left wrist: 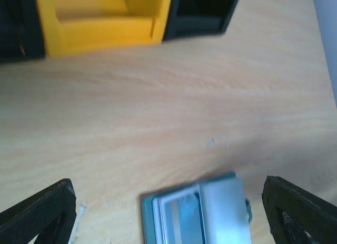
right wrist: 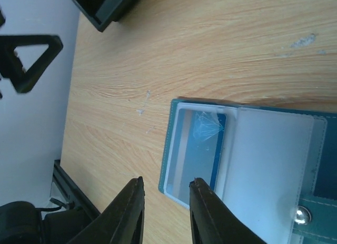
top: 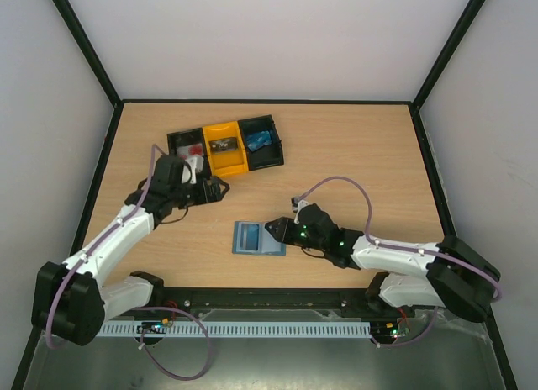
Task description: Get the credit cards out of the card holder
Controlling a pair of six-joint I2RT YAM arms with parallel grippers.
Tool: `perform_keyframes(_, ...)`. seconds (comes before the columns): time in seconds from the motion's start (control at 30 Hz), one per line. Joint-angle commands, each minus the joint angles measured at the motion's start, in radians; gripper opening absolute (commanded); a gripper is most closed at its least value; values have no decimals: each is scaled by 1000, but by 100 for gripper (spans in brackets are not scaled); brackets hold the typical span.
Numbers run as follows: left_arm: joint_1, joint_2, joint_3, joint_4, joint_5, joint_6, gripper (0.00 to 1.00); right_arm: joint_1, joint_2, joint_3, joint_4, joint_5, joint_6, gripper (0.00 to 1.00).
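Note:
The card holder [top: 252, 238] lies open and flat on the table, slate blue with pale inner panels. A blue credit card [right wrist: 197, 149] with white print sits behind its clear window slot. My right gripper [top: 271, 231] is open and empty at the holder's right edge. In the right wrist view [right wrist: 167, 180] one finger hangs over the holder's corner [right wrist: 174, 186] and the other over bare wood. My left gripper [top: 217, 189] is wide open and empty, hovering between the tray and the holder. The holder [left wrist: 197, 215] shows low between its fingers [left wrist: 42, 212], and it is blurred there.
A black-and-yellow three-compartment tray [top: 225, 160] stands at the back left with small items in it; its yellow bin [left wrist: 100, 23] fills the top of the left wrist view. Black frame rails border the table [top: 353, 155].

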Motion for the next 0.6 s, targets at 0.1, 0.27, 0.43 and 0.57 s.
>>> perform_keyframes(0.1,-89,-70,-122,82,108,-51,94,20,131,81,58,8,12,24)
perform_keyframes(0.27,-119,-32,-207,205,233,-125,87,22,236,105,137,-27,60,18)
perform_keyframes(0.43,-135,-19,-248,236,215,-120,84,38,334,161,112,-8,50,17)
perform_keyframes(0.57,-137,9,-294,304,242,-156,79,41,363,131,139,24,56,15)
